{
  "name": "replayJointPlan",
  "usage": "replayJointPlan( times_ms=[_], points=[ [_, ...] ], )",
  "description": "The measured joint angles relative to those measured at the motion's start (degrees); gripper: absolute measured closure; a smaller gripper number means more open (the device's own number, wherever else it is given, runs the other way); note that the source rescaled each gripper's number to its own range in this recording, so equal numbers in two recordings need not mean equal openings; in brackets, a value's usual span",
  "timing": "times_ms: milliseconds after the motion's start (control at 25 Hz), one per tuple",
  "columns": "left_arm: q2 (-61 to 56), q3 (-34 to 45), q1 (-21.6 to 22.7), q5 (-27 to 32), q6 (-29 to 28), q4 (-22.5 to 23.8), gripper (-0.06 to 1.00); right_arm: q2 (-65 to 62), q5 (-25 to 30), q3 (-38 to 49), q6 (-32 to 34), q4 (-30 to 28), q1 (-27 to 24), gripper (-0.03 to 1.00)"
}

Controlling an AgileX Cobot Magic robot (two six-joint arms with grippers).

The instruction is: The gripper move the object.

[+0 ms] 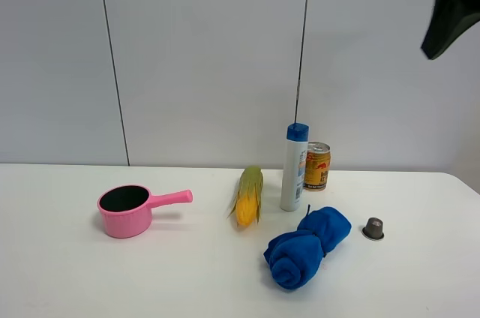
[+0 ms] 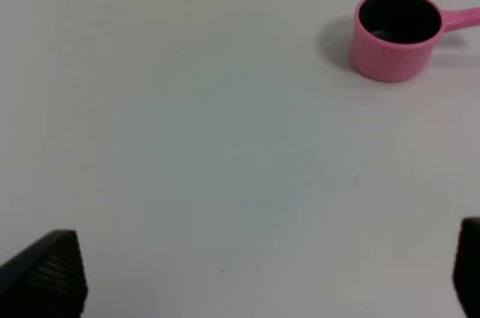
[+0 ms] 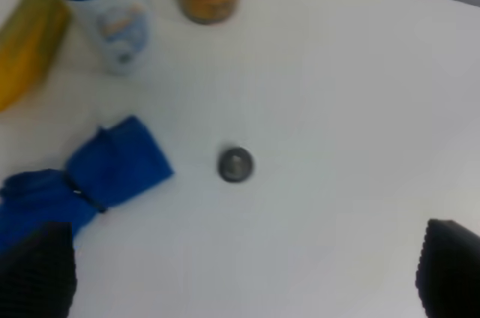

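Observation:
The tall white bottle [image 1: 294, 169] with a blue cap stands upright at the back middle of the table, just left of a gold can [image 1: 317, 166]. It also shows in the right wrist view [image 3: 111, 14]. My right gripper [image 3: 240, 280] is open and empty, high above the table and well apart from the bottle; its black fingertips [image 3: 34, 273] show at the frame's corners. A black part of the right arm [image 1: 454, 7] shows at the top right of the exterior view. My left gripper [image 2: 255, 288] is open and empty above bare table; it is out of the exterior view.
A pink saucepan [image 1: 127, 210] sits at the left, also in the left wrist view [image 2: 394, 33]. A corn cob [image 1: 248, 196] lies left of the bottle. A rolled blue cloth [image 1: 307, 247] and a small grey capsule [image 1: 373, 228] lie in front.

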Motion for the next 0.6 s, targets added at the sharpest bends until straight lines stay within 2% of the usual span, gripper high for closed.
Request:
replayJointPlan(
  times_ms=[200, 440, 600],
  points=[
    [0.00, 0.00, 0.00, 0.00, 0.00, 0.00, -0.06, -8.13, 2.36, 3.23, -1.32, -0.65, -5.73, -0.02],
    [0.00, 0.00, 0.00, 0.00, 0.00, 0.00, -0.06, -22.46, 0.83, 19.96, -3.12, -0.82, -13.53, -0.02],
    [0.00, 0.00, 0.00, 0.00, 0.00, 0.00, -0.06, -32.97, -0.14, 30.50, -3.49, 0.35, -14.85, -0.02]
  ],
)
